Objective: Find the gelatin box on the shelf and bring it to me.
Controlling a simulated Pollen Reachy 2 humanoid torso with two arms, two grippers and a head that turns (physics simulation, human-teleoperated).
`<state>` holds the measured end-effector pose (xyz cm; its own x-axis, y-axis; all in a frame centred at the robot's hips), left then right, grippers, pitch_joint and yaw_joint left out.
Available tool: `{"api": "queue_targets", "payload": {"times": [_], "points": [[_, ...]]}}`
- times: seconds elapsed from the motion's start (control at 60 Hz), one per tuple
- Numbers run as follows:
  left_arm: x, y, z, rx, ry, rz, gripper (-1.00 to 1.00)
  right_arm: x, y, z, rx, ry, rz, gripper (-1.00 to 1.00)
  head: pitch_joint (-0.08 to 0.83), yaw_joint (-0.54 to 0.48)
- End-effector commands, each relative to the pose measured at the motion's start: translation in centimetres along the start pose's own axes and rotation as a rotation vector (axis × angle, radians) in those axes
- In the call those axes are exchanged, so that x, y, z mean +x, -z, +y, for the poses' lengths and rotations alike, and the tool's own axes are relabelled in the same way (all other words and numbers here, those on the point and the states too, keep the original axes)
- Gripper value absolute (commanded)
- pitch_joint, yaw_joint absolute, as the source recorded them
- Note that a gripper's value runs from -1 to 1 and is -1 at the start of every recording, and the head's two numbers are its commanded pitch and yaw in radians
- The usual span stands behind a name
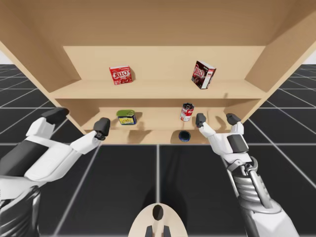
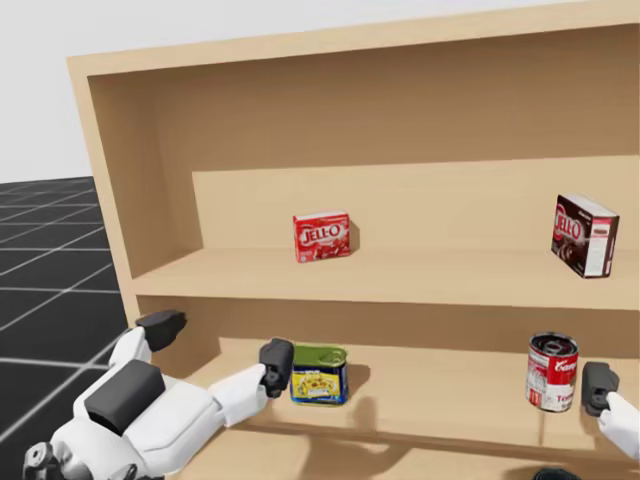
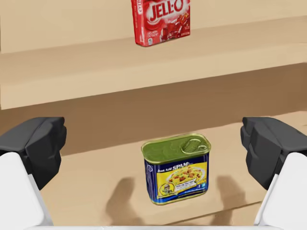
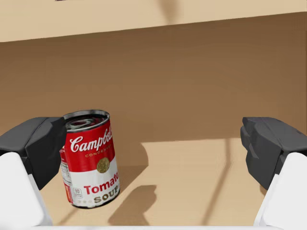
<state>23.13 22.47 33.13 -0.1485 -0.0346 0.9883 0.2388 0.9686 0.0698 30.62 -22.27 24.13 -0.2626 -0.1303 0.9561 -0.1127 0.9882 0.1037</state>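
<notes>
The red gelatin box [image 1: 120,75] [image 2: 322,236] stands upright on the upper shelf board, left of the middle. In the left wrist view the red gelatin box [image 3: 160,21] is one board higher than my left gripper [image 3: 152,143]. My left gripper [image 1: 79,121] [image 2: 218,345] is open at the lower board's front, facing a blue rectangular can with a green top [image 3: 176,167] that nothing touches. My right gripper [image 1: 217,119] [image 4: 153,143] is open at the lower board's right part. A red and white can [image 4: 91,158] stands beside one of its fingers.
A dark brown box [image 1: 203,74] [image 2: 584,235] stands tilted on the upper board's right side. The wooden shelf [image 1: 158,89] has side walls and a back panel. A small blue round thing [image 1: 184,136] lies on the lowest board, under the red and white can [image 1: 186,112].
</notes>
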Motion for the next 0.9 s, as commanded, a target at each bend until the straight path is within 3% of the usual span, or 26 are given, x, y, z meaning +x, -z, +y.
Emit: {"api": "queue_targets", "payload": {"times": [0.017,0.317,0.45,0.6,0.683,0.75,0.9], "points": [[3.2,0.1,-1.4,-0.062,-0.020,-0.029,-1.00,-0.3,-0.1,0.4,-0.005,0.020,0.003,-1.00,0.162,0.23],[5.2,4.6,-2.7,-0.053,-0.053,-0.033,-1.00,-0.3,0.0,0.3,-0.007,0.020,0.006,-1.00,0.163,0.23],[5.1,7.6,-3.1,-0.023,-0.105,-0.003,-1.00,-0.3,0.0,0.2,-0.007,0.019,0.007,-1.00,0.165,0.23],[4.1,11.5,-3.9,0.056,-0.131,0.046,-1.00,-0.3,0.0,0.1,-0.012,0.022,0.006,-1.00,0.164,0.24],[3.5,13.2,-4.3,0.104,-0.124,0.071,-1.00,-0.3,0.0,0.0,-0.015,0.023,0.005,-1.00,0.161,0.24],[3.3,14.4,-4.4,0.124,-0.147,0.084,-1.00,-0.3,0.0,0.0,-0.018,0.023,0.005,-1.00,0.161,0.24],[3.4,16.1,-4.8,0.178,-0.129,0.081,-1.00,-0.2,0.1,-0.1,-0.024,0.023,0.002,-1.00,0.158,0.24]]}}
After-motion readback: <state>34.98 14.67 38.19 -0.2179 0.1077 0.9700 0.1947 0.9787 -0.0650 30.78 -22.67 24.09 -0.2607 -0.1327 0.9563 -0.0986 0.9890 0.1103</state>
